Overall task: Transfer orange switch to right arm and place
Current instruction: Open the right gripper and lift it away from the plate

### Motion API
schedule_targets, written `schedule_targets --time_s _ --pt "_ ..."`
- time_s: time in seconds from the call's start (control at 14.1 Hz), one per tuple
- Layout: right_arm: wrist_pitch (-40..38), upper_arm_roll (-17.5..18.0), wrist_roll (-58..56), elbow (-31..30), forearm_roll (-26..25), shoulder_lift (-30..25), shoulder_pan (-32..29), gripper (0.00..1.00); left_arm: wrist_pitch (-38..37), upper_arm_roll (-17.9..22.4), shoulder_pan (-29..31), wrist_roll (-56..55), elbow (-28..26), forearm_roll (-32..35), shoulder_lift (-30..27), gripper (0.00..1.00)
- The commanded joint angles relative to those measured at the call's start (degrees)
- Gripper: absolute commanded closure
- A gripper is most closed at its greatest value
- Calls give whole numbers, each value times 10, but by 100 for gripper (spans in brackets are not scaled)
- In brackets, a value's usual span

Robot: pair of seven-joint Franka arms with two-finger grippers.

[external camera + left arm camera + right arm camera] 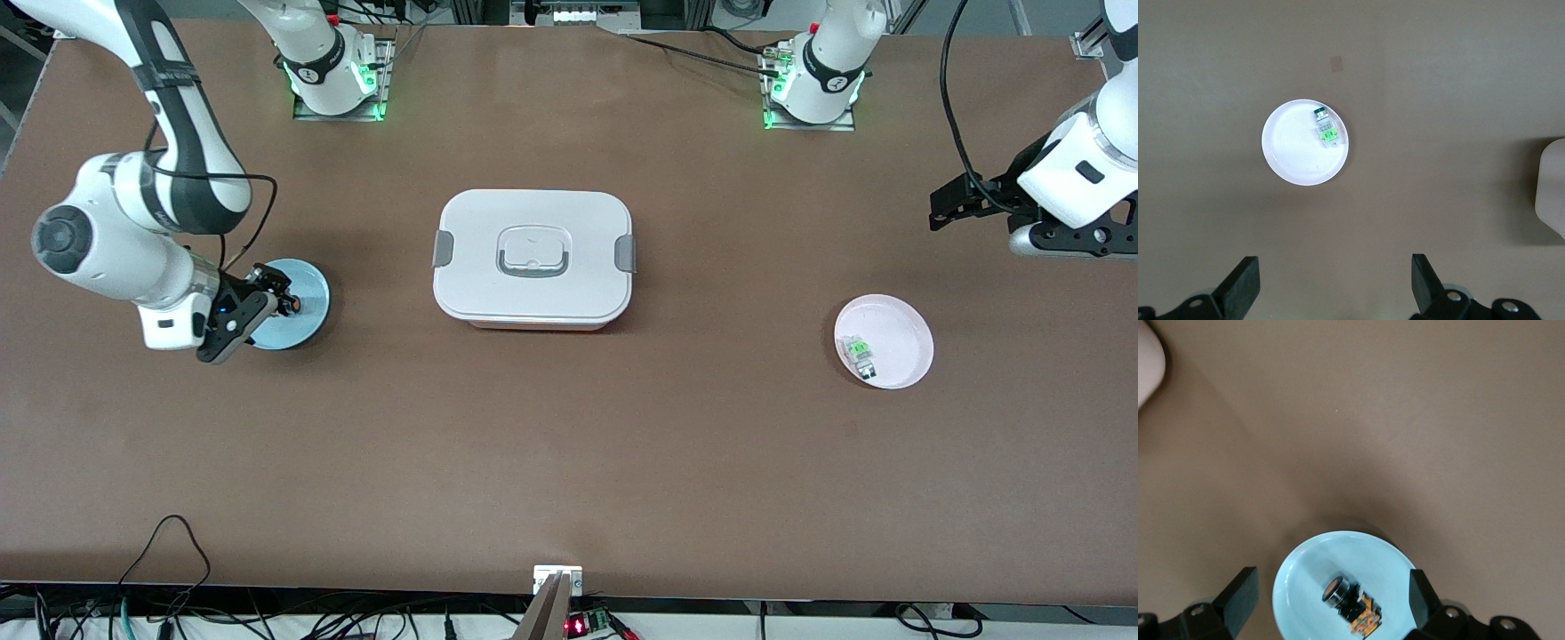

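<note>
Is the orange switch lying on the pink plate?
No, the orange switch lies on the light blue plate under the open right gripper, while the pink plate holds only the white-and-green part.

Orange switch (1353,607) on the light blue plate (1298,577)

Small black block with orange end, lying on its side, free of the fingers.

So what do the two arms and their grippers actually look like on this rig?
Both arms are glossy white with rounded joints and black bands. Their bases glow green, and black cables loop along each arm. The right gripper and left gripper are matte black with two flat fingers, and screw heads show on their mounts.
</note>
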Motion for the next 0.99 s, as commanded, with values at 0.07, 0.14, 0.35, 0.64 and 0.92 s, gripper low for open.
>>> schedule_targets --time_s 0.07,0.14,0.35,0.64,0.92 --pt "-85 3 171 41 8 -33 31 0 -2 -2 2 1 1 8 -3 0" --pt "-99 3 217 52 7 -40 38 0 -2 -2 2 1 1 8 -2 0" --pt "-151 3 370 70 4 -68 60 0 -2 -2 2 1 1 9 -3 0" --pt "-262 2 584 132 -29 -92 101 0 -2 -2 2 1 1 9 -2 0" --pt "-385 -17 608 218 -44 -92 89 0 -2 -2 2 1 1 8 -1 0"
